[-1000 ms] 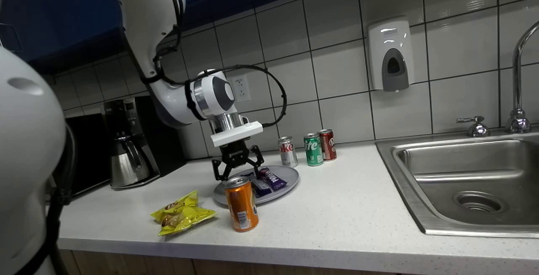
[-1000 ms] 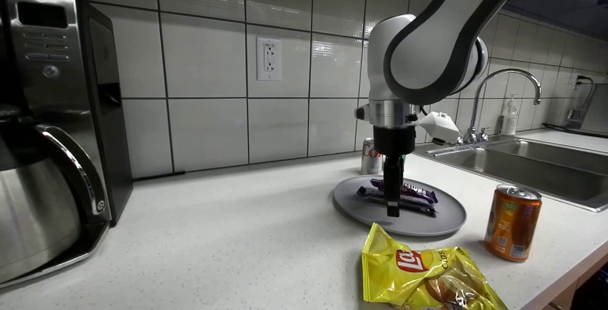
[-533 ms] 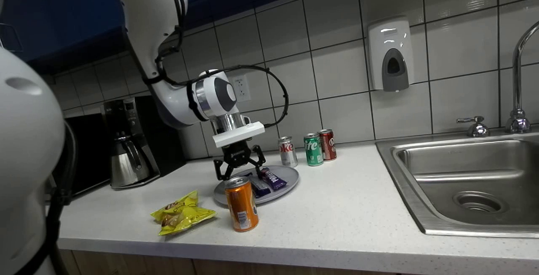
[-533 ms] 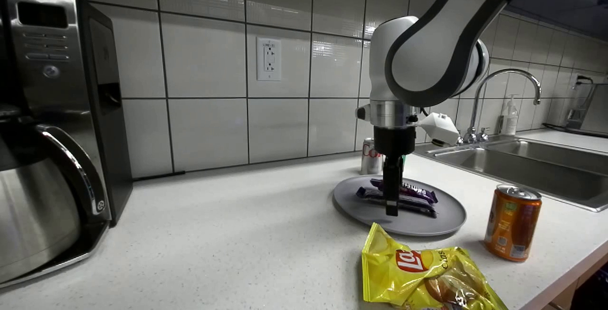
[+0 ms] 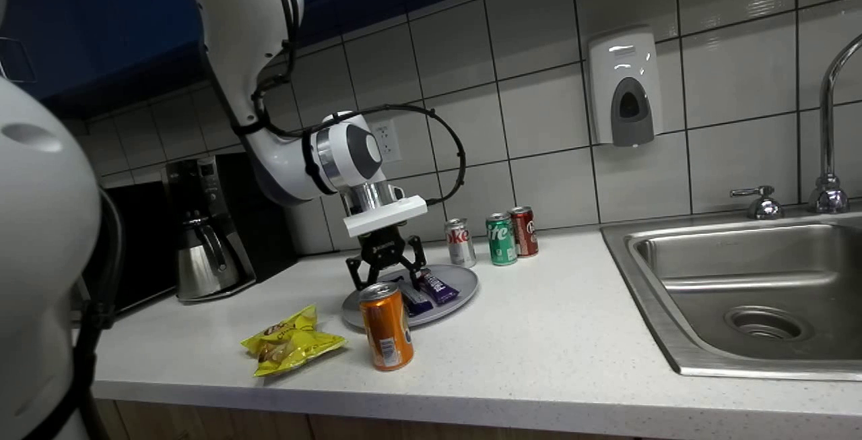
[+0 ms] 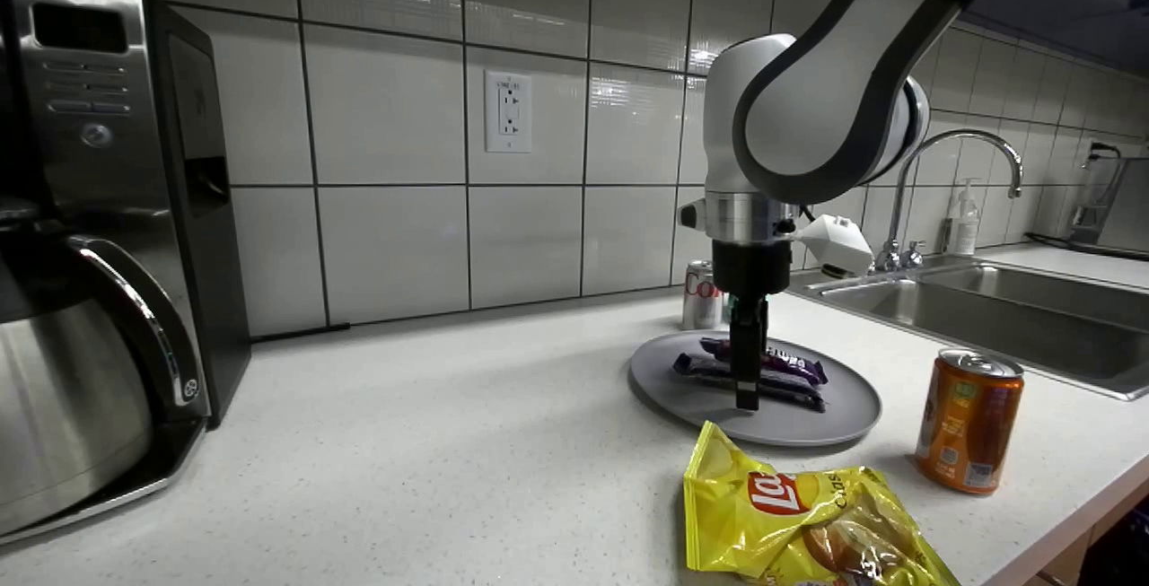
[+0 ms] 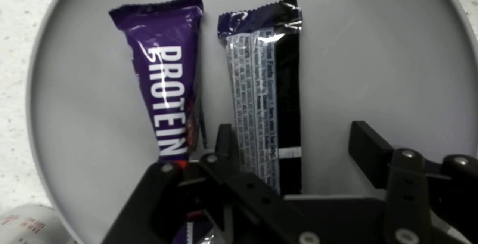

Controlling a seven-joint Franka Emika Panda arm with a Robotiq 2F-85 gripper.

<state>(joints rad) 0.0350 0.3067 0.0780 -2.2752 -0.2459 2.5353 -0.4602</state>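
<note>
My gripper [image 7: 293, 147] is open, tilted slightly in an exterior view [image 5: 388, 285], and low over a round grey plate [image 7: 410, 68]. Two wrapped bars lie side by side on the plate. The dark bar with its printed back up [image 7: 257, 87] lies between my fingers; the left finger is close beside it, and a gap separates it from the right finger. I cannot tell whether the left finger touches it. The purple PROTEIN bar [image 7: 164, 76] lies just outside the left finger, its lower end hidden behind the gripper. In an exterior view the gripper [image 6: 747, 399] partly hides both bars.
An orange can [image 5: 387, 332] stands at the plate's near edge, beside a yellow chip bag [image 5: 289, 346]. A silver can [image 5: 460, 244], a green can [image 5: 502, 241] and a red can [image 5: 525, 232] stand by the wall. A coffee maker [image 6: 117, 209] and a sink [image 5: 646, 305] flank the counter.
My open gripper has shifted slightly to the right in both exterior views over the plate. The bars, plate, cans and bag have not moved.
</note>
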